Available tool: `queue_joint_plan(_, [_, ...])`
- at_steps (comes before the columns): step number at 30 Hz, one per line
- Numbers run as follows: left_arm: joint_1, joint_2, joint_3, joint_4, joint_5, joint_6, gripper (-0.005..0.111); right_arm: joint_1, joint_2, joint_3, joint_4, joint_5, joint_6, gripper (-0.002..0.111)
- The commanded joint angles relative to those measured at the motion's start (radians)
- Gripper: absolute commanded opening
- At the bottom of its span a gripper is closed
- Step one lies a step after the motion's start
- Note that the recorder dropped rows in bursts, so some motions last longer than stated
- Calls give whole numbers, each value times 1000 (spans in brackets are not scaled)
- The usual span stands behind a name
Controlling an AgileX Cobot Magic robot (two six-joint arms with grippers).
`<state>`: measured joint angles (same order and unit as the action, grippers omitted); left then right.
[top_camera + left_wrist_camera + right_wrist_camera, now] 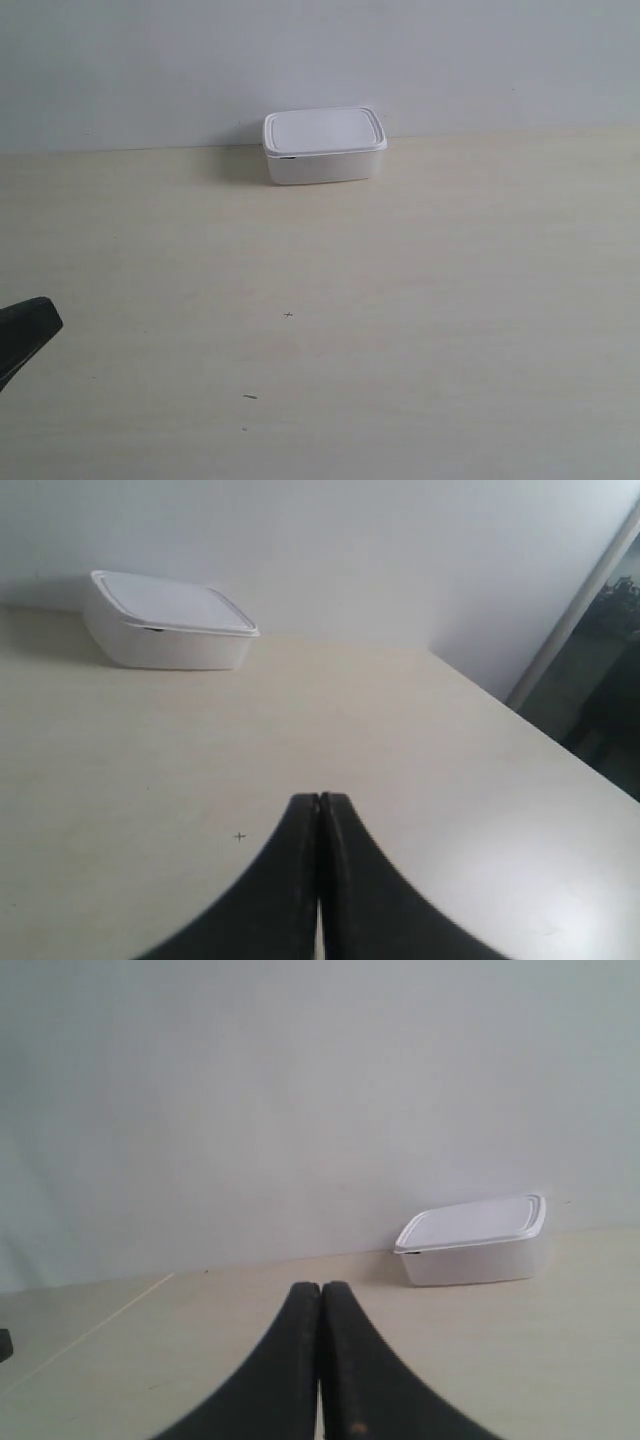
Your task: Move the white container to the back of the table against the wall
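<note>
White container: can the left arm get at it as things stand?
Probably yes. Only bare table lies between the left gripper and the white container by the wall. The fingers are shut and would need opening first.

Soft even light, faint shadow beside the white container [324,145]

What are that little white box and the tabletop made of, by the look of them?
The white container: probably plastic, smooth with a soft sheen, going by its rounded moulded corners and rimmed lid. The table: matte pale beige with faint grain streaks, so wood or a wood-pattern laminate; the pictures cannot settle which.
</note>
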<state>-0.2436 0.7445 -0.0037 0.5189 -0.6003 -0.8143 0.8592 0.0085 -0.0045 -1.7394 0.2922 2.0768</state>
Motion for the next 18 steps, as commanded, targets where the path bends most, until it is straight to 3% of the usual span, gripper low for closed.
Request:
queue_joint_plan(1, [-5,-6,4,2,43,1,0,1,-9,5,-5,-61,-24,0])
queue_joint_plan(18, [-5,-6,4,2,46,-3,0,1,-9,5,10,-212,-61,0])
